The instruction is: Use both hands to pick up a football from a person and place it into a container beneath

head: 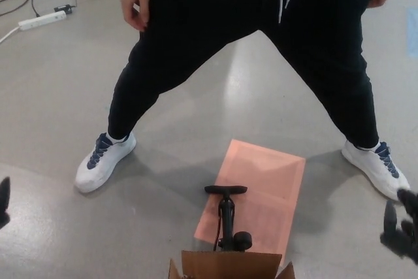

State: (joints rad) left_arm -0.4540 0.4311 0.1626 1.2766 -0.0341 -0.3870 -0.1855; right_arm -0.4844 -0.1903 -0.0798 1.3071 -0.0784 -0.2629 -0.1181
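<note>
No readable writing is showing; brown cardboard box (230,265) is sitting near centre — black right hand (403,225) and left hand (3,199) flanking it, finger state indeterminable.

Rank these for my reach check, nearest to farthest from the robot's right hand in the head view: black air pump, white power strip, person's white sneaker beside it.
1. White sneaker, just above the right hand.
2. Black air pump, bottom centre.
3. White power strip, far top left.

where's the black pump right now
In the head view the black pump stands low and centre on the pink mat, just behind the cardboard box.
</note>
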